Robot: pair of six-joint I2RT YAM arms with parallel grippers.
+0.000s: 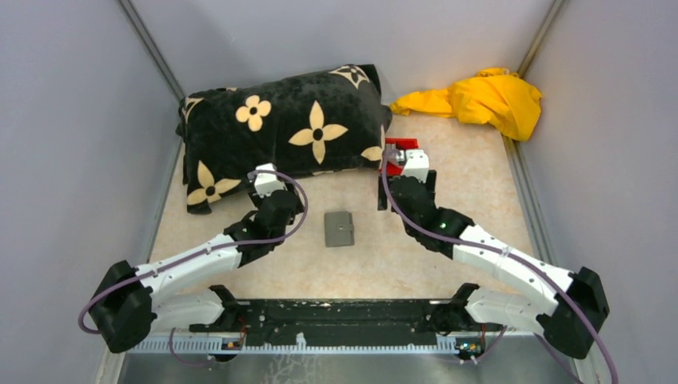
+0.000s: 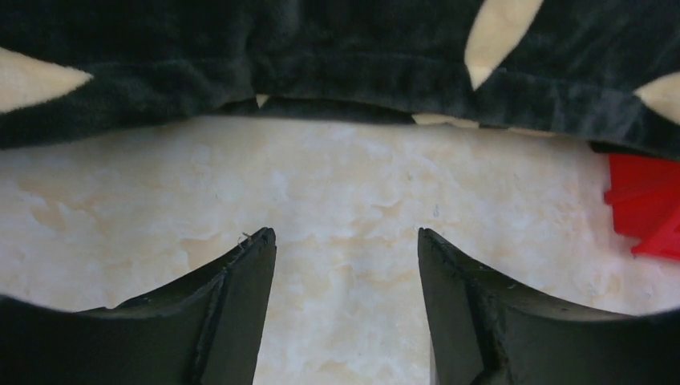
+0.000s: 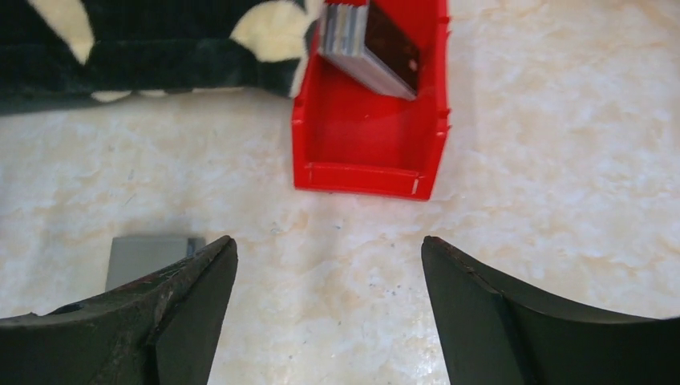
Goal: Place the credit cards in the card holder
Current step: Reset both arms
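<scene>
Holder (image 1: 340,228): flat on bench (image 1: 464,184) ctr, btwn arms.
Cards (image 3: 369,50): stack, leaning inside red bin (image 3: 365,144), beside pillow (image 1: 280,132).
L tool (image 2: 346,241): spread, empty, nr pillow edge.
R tool (image 3: 329,249): spread wide, empty, facing bin.

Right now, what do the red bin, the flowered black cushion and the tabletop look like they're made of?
Red bin: probably moulded plastic, glossy, with crisp edges and smooth walls.
Black cushion: plush velvety fabric, its pile visibly fuzzy.
Tabletop: smooth cream surface with marbled mottling, either stone or printed laminate; can't tell which.
</scene>
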